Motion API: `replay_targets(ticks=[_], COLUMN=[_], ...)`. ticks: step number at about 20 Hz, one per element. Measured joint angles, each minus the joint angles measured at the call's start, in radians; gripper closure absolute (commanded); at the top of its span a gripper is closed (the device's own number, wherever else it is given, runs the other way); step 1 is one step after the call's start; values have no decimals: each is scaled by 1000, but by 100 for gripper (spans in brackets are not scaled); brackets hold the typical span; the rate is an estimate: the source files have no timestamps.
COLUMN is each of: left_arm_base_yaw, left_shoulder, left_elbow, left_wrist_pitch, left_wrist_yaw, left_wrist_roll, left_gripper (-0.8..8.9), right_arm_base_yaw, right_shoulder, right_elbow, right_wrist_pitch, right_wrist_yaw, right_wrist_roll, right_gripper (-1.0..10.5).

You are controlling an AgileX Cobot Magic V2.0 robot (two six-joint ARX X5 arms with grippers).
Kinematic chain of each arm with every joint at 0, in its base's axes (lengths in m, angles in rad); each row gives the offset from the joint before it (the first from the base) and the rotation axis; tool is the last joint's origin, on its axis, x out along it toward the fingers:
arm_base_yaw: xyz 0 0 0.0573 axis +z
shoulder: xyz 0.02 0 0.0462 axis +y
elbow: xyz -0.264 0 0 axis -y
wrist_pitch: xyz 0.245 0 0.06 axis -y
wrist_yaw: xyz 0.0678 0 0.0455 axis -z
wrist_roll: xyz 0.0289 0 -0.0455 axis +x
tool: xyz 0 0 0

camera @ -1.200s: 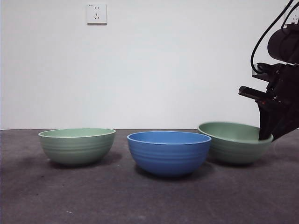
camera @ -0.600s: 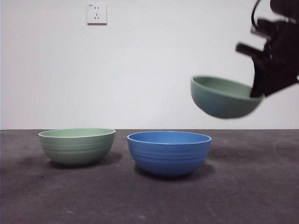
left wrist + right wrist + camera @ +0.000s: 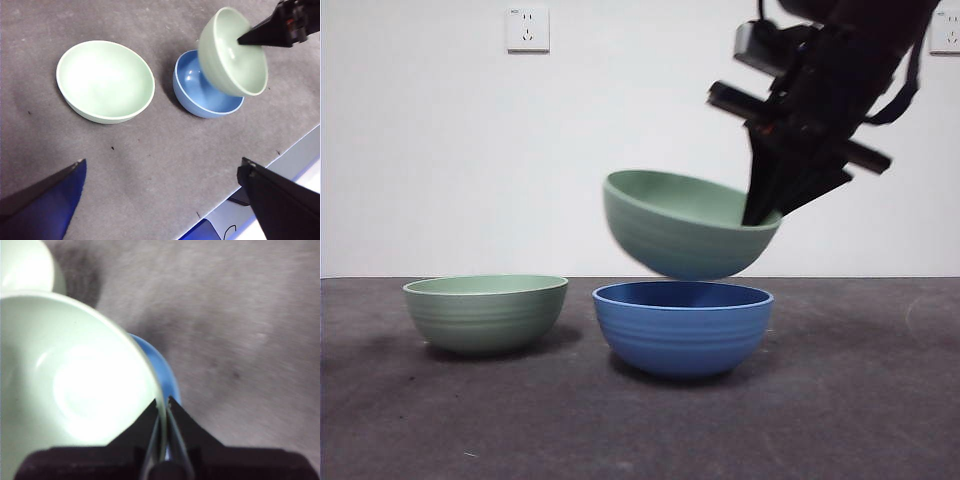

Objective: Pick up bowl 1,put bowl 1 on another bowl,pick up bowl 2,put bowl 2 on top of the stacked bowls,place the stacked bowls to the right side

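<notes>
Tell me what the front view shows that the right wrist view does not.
Only the front view shows the wall socket, the air gap between the held green bowl and the blue bowl, and the whole second green bowl. Only the right wrist view shows the right hand pinching the held bowl's rim from close up. Both show all three bowls and the dark table.

A dark grey table (image 3: pixel 840 420) carries a blue bowl (image 3: pixel 682 326) and a pale green bowl (image 3: pixel 485 312).
</notes>
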Motion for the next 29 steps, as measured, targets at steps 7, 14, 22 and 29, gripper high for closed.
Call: replay_targets(ticks=[7, 14, 22, 29], left_arm_base_yaw=[-25, -36, -62, -89], left_shoulder=[0, 19, 88, 181], left_elbow=[0, 0, 0, 0], left_wrist_pitch=[0, 2, 35, 134], left_wrist_yaw=[0, -1, -3, -83], left_wrist_roll=[0, 0, 0, -7], left_gripper=[243, 243, 243, 243], right_arm_base_yaw=[23, 43, 50, 56], right_shoulder=[100, 100, 100, 4], right_elbow=[0, 0, 0, 0], right_wrist_pitch=[13, -23, -17, -39], right_wrist_yaw=[51, 51, 48, 48], right_wrist_roll=[12, 14, 14, 14], right_gripper=[959, 959, 718, 718])
